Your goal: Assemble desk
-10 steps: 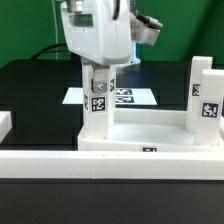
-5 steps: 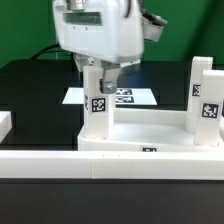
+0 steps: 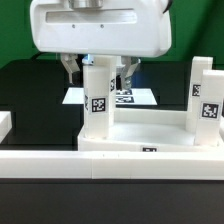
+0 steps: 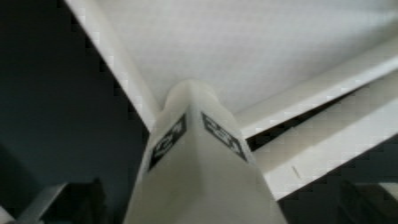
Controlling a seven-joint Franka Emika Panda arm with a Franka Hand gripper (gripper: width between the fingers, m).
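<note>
The white desk top lies upside down with its rim facing up. Two square legs stand upright in their corners at the exterior view's left, and two more legs stand in the corners at the right. My gripper hangs over the front left leg, open, with a grey finger on each side of the leg's top and a gap to it. In the wrist view the tagged leg runs down to the desk top, and grey fingers show at the frame's edge.
A long plain white rail lies across the front of the table, just before the desk top. The marker board lies flat behind the left legs. A small white block sits at the exterior view's left edge.
The jaws have opened and let go of the front left leg, which stays upright in its socket. The hand has turned and now shows its broad face in the exterior view.
</note>
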